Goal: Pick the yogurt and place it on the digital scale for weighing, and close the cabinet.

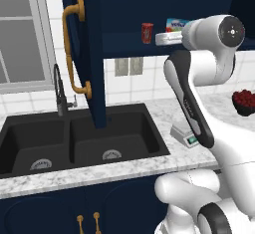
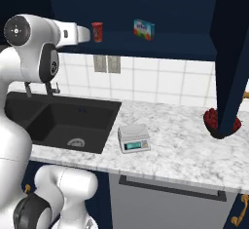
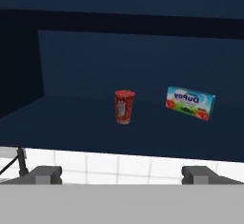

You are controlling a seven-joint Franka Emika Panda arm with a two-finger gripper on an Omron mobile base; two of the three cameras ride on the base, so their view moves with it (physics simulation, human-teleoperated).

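gripper (image 3: pixel 122 173) spread wide, raised level facing yogurt (image 3: pixel 124 106).

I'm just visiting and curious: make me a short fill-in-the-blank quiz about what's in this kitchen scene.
1. The small red tapered yogurt cup stands on the open navy wall cabinet's ____.
2. The flat blue-green carton has ____ print.
3. The grey-white digital scale sits on the marble counter beside the black ____.

Missing words: shelf; red; sink

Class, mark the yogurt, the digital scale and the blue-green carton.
yogurt (image 3: pixel 124 107): hand view, middle of the cup's side.
digital scale (image 2: pixel 133 134): right base view, top platform.
blue-green carton (image 3: pixel 190 102): hand view, printed front face.
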